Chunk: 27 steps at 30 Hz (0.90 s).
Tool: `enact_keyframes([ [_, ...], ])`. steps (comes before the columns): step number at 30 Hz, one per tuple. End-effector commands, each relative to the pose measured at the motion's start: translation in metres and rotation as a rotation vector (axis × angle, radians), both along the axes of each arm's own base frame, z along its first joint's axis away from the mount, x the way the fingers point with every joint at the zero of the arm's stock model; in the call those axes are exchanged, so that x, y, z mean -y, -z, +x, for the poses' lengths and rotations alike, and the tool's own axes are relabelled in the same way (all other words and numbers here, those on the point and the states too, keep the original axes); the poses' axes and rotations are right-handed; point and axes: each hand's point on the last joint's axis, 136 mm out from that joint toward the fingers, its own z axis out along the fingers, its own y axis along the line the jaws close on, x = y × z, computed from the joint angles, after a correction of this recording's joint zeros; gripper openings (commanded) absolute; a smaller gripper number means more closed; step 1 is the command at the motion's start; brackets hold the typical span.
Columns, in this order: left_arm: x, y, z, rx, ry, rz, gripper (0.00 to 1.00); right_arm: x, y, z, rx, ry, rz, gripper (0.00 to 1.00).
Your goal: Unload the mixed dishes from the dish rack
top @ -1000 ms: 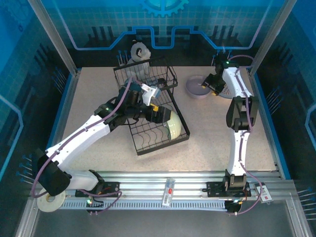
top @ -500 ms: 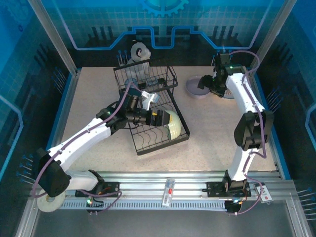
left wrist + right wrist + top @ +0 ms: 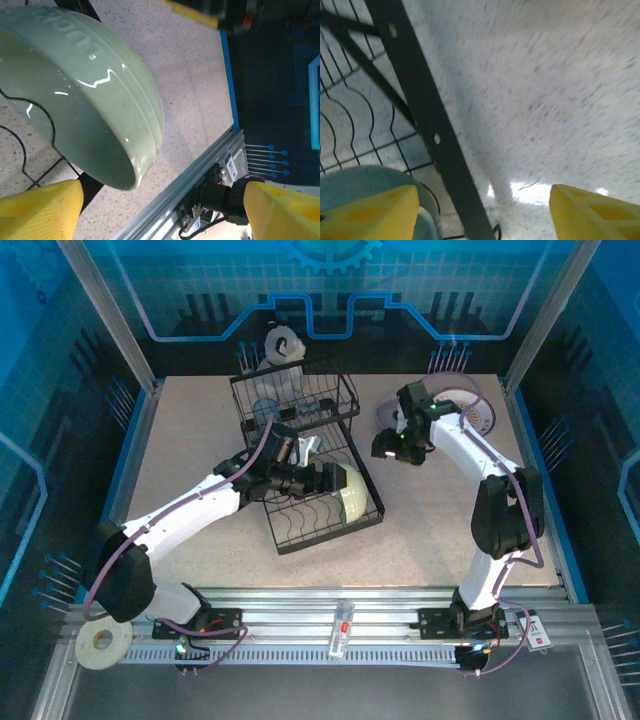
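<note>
Partly done; lavender bowl [image 3: 388,418] and plate [image 3: 472,406] sit on the table [image 3: 190,430]; pale green bowl [image 3: 353,496] waits in the dish rack [image 3: 300,532]; left gripper [image 3: 326,479] and right gripper [image 3: 386,451] gape wide, empty.

A lab test cell: aluminium-profile frame [image 3: 400,605], blue printed wall panels [image 3: 200,280], speckled tabletop [image 3: 420,530].

The pale green bowl [image 3: 90,100] in the dish rack [image 3: 305,523] looks glossy glazed ceramic, the rack itself thin black-coated metal wire, and the table [image 3: 430,530] beneath it matt and speckled.
</note>
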Motion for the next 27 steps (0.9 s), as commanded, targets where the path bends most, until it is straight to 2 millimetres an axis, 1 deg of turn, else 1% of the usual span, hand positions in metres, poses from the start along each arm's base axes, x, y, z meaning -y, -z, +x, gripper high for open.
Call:
enact_keyframes([
  [1, 0.001, -0.004, 0.01, -0.026, -0.053, -0.011, 0.82, -0.019, -0.002, -0.009, 0.01, -0.049, 0.071, 0.67],
  [4, 0.007, -0.003, 0.015, -0.02, -0.05, -0.041, 0.82, -0.024, -0.001, -0.014, 0.032, -0.082, 0.076, 0.67],
  [6, 0.015, 0.0, 0.019, -0.024, -0.023, -0.049, 0.82, -0.025, 0.003, -0.015, 0.038, -0.093, 0.071, 0.67],
  [10, 0.034, 0.001, 0.019, -0.089, 0.048, -0.108, 0.76, -0.029, 0.011, -0.022, 0.002, -0.103, 0.083, 0.65],
  [12, 0.037, 0.005, 0.02, -0.1, 0.05, -0.111, 0.73, -0.031, 0.014, -0.024, -0.005, -0.1, 0.091, 0.64],
  [16, 0.038, 0.004, 0.022, -0.086, 0.046, -0.135, 0.7, -0.031, 0.02, -0.03, -0.025, -0.102, 0.092, 0.6],
  [18, 0.039, 0.006, 0.022, -0.1, 0.045, -0.137, 0.65, -0.032, 0.025, -0.034, -0.042, -0.108, 0.098, 0.57],
  [20, 0.04, 0.008, 0.021, -0.114, 0.047, -0.147, 0.57, -0.033, 0.028, -0.036, -0.056, -0.116, 0.102, 0.55],
  [23, 0.04, 0.012, 0.02, -0.134, 0.037, -0.152, 0.48, -0.034, 0.031, -0.038, -0.066, -0.126, 0.105, 0.52],
  [27, 0.037, 0.016, 0.017, -0.147, 0.022, -0.148, 0.4, -0.037, 0.033, -0.039, -0.07, -0.135, 0.117, 0.49],
])
